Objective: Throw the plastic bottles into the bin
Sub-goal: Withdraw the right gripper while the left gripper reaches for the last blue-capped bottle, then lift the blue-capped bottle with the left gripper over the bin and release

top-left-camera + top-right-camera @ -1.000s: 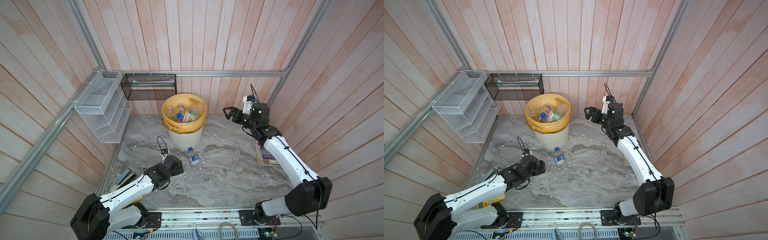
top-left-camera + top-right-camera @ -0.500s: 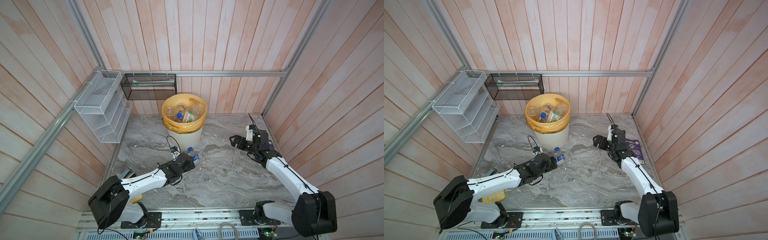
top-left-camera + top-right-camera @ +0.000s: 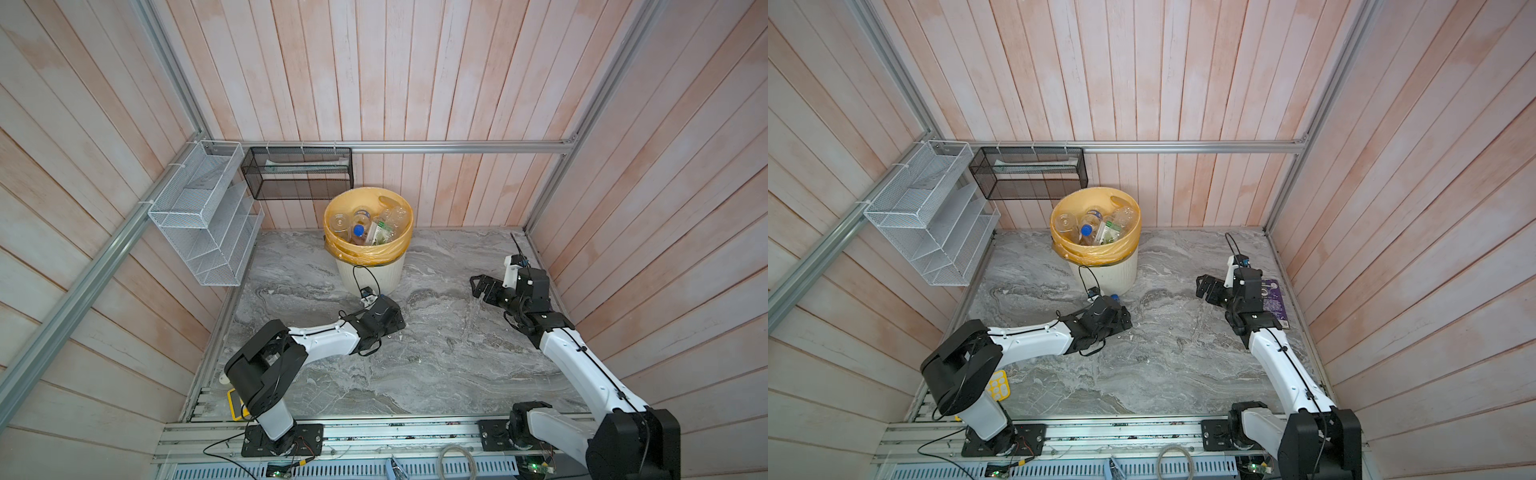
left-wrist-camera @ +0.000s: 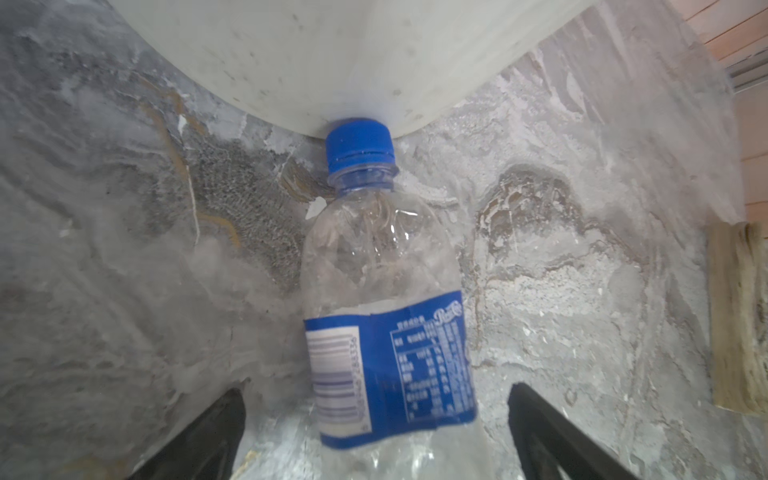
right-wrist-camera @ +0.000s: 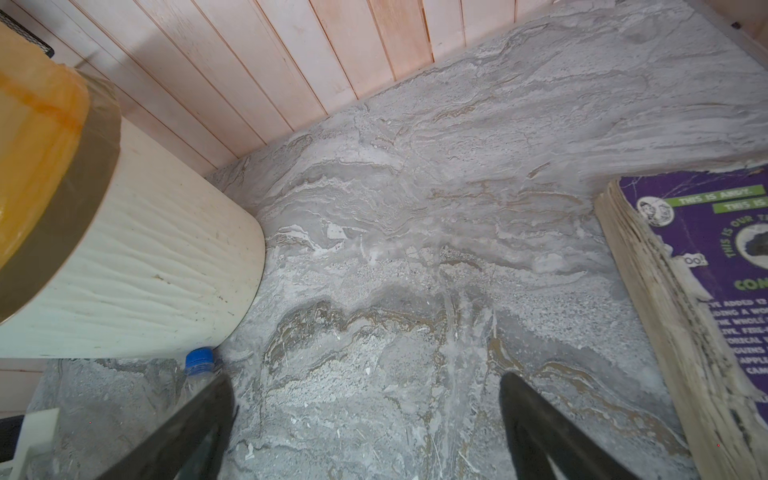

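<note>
A clear plastic bottle [image 4: 382, 299] with a blue cap and blue label lies on the marble floor, its cap touching the foot of the bin [image 4: 353, 54]. My left gripper [image 4: 376, 390] is open, one finger on each side of the bottle's lower body, not touching it. In a top view only the cap [image 3: 1113, 296] shows past the left gripper [image 3: 1115, 309] [image 3: 384, 311]. The cream ribbed bin [image 3: 370, 274] [image 3: 1108, 274], lined with a yellow-orange bag, holds several bottles [image 3: 365, 224] [image 3: 1096, 224]. My right gripper [image 3: 478, 286] [image 3: 1204, 286] [image 5: 365, 380] hangs open and empty low over bare floor.
A worn purple book [image 3: 1273, 299] [image 5: 706, 270] lies by the right wall, beside the right wrist. A yellow calculator [image 3: 998, 384] sits next to the left arm's base. A white wire rack [image 3: 203, 224] and a black mesh basket [image 3: 297, 178] hang on the walls behind the bin.
The left arm stretched forward and set its open gripper over the bottle by the bin. The right arm came down and drew back from beside the bin toward the book.
</note>
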You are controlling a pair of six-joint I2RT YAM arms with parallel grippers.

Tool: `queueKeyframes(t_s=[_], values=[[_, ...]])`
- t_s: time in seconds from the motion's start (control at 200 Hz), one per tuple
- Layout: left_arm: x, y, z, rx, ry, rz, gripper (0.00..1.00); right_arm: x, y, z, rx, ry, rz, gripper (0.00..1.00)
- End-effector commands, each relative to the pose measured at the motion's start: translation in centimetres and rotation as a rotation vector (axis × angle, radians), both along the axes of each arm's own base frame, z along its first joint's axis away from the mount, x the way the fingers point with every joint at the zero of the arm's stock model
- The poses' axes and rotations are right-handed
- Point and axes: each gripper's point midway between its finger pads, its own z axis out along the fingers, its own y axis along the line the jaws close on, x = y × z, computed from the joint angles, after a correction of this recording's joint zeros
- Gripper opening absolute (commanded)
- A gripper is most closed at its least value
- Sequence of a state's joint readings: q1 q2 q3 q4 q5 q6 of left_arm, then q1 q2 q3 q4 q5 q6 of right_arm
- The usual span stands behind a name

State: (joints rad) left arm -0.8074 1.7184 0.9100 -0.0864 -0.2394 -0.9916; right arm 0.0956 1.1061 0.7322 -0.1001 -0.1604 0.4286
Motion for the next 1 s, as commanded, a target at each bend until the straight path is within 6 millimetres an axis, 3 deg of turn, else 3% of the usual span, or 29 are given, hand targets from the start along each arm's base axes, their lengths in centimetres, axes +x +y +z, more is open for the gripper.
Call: queueKeyframes(t_s=[0.0, 0.215, 0.34, 0.515, 0.615, 0.75, 0.995], values=[[0.9, -0.5, -0.3, 0.011, 0.011, -0.006, 1.00, -0.4, -0.6, -0.1, -0.023, -0.008, -0.011, 0.99], [0.9, -0.3, -2.1, 0.081, 0.044, -0.044, 0.92, -0.6, -0.9, -0.3, -0.021, -0.004, -0.019, 0.99], [0.6, 0.0, -2.8, 0.116, 0.058, -0.070, 0.76, -0.6, -1.0, -0.2, -0.020, -0.007, -0.020, 0.99], [-0.2, 0.1, -2.9, 0.086, 0.059, -0.094, 0.65, -0.6, -1.0, -0.2, -0.014, -0.004, -0.022, 0.99], [-0.7, 0.1, -2.5, 0.057, 0.052, -0.102, 0.58, -0.6, -1.0, -0.3, -0.012, -0.003, -0.023, 0.99], [-1.8, 0.5, -1.6, 0.048, 0.033, -0.102, 0.56, -0.8, -1.0, -0.4, -0.010, -0.002, -0.026, 0.99], [-4.8, 1.4, 3.1, 0.069, -0.103, -0.085, 0.56, -0.9, -1.0, -0.8, 0.001, 0.004, -0.031, 0.99]])
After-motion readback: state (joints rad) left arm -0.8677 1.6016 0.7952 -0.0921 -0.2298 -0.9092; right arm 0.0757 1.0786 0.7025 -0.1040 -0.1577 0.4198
